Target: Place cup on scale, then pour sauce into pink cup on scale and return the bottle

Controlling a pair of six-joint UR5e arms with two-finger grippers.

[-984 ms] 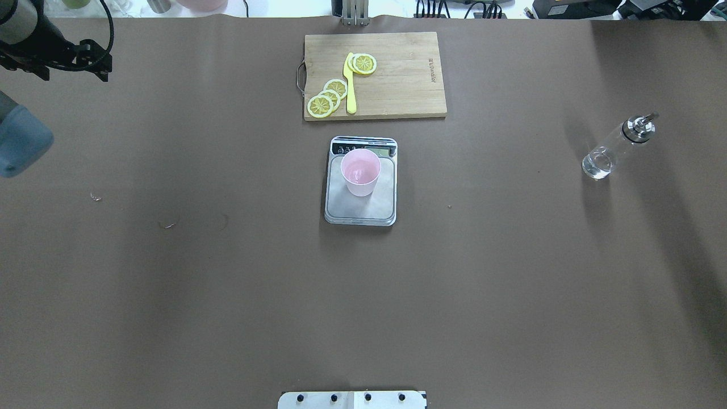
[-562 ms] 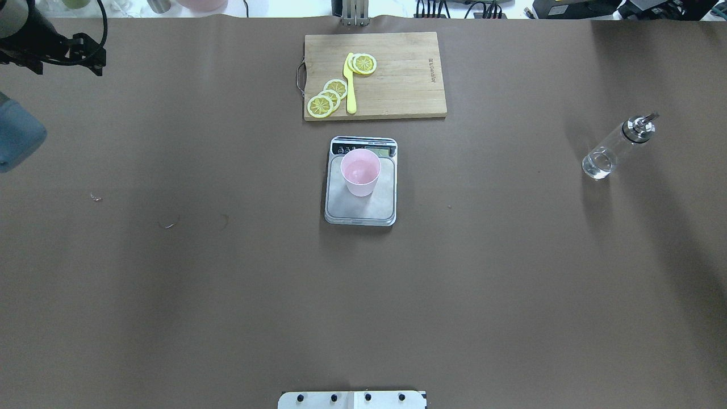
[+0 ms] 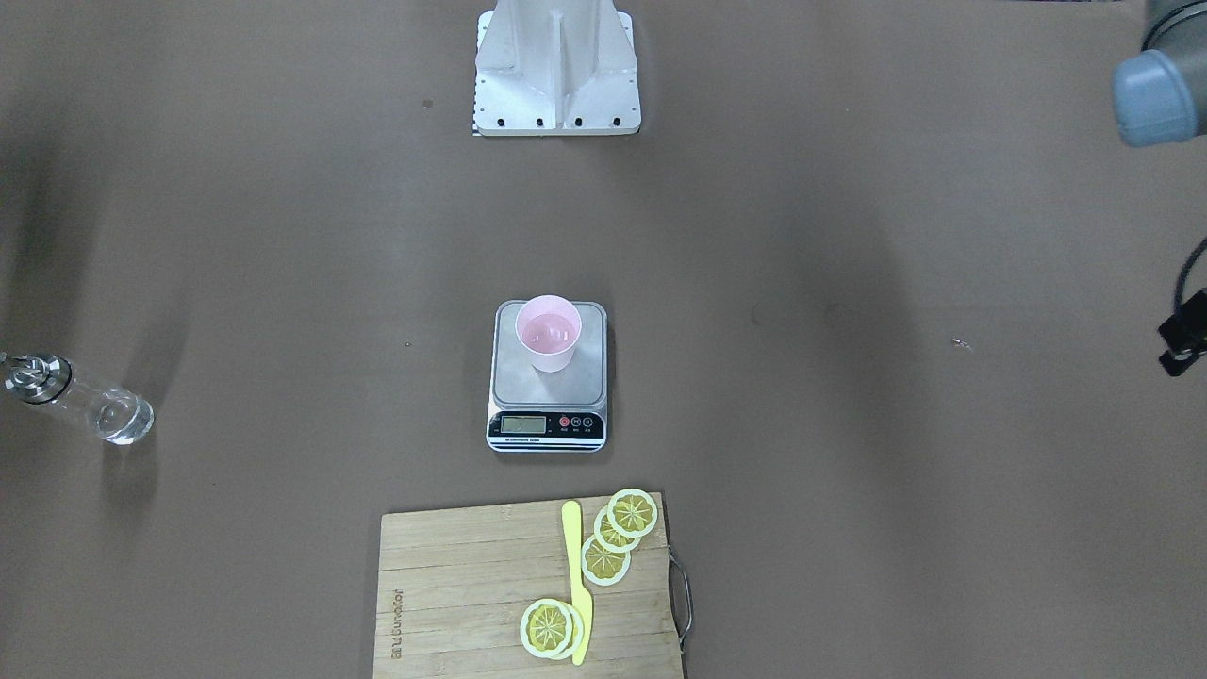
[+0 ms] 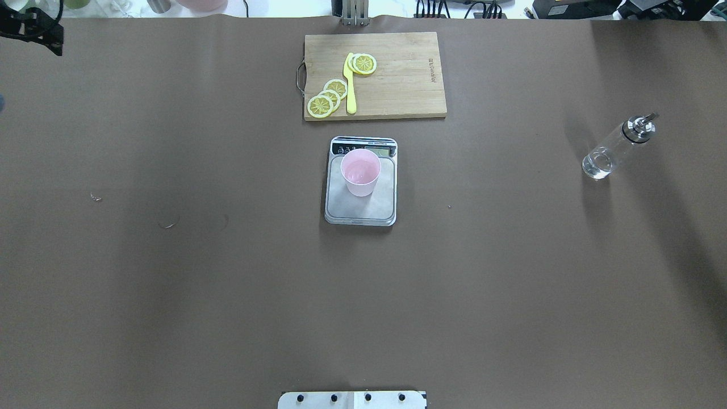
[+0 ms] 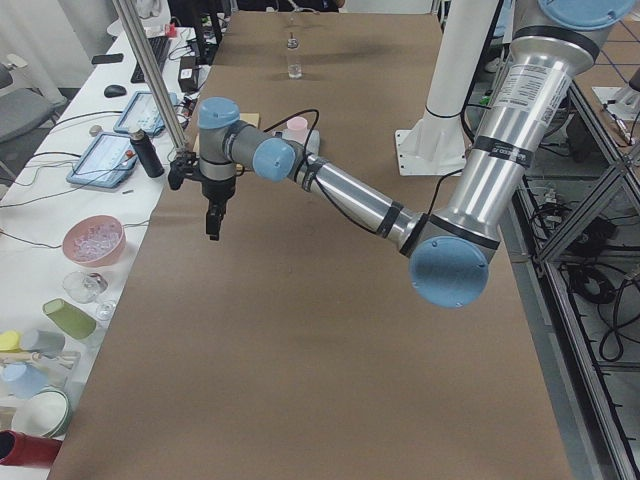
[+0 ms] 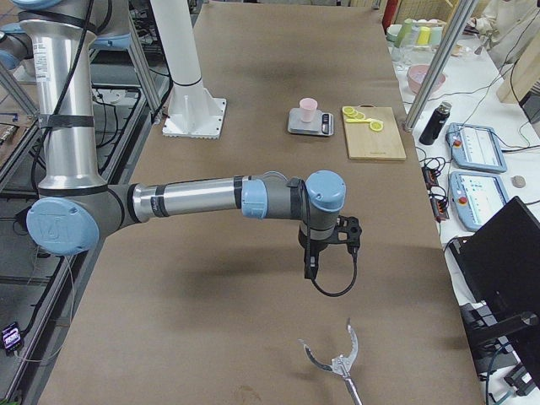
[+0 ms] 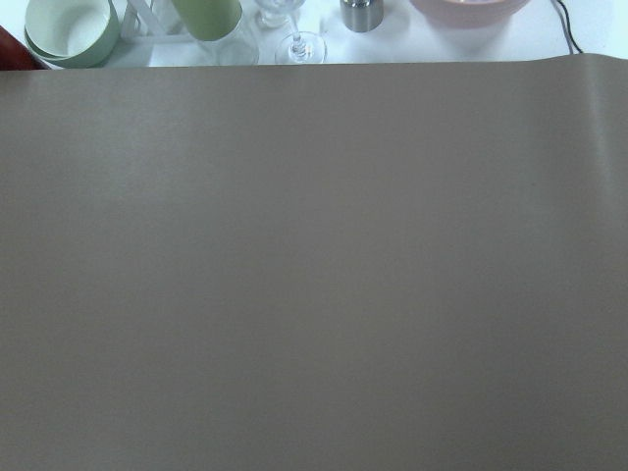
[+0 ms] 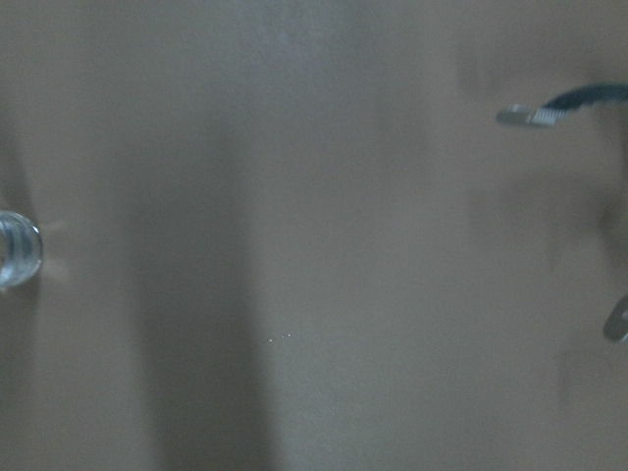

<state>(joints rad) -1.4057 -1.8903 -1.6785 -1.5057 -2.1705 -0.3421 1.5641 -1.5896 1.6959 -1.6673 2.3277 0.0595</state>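
Note:
The pale pink cup (image 4: 360,172) stands upright on the steel platform of the scale (image 4: 363,211) at the table's middle, also in the front view (image 3: 549,341). The clear glass bottle (image 4: 616,146) with its metal spout stands alone at the right, a little clear sauce (image 4: 596,165) in its base. My left gripper (image 5: 213,226) hangs over the table's far left corner, away from everything. My right gripper (image 6: 310,268) hangs beyond the bottle near the table's right end. I cannot tell whether either is open or shut.
A wooden cutting board (image 4: 397,79) with lemon slices and a yellow knife (image 4: 350,85) lies behind the scale. Metal tongs (image 6: 336,361) lie near the table's right end. Bowls and glasses (image 7: 64,29) stand past the far left edge.
My left arm has drawn back up and to the left, almost out of the overhead view. The cup, scale and bottle have not moved.

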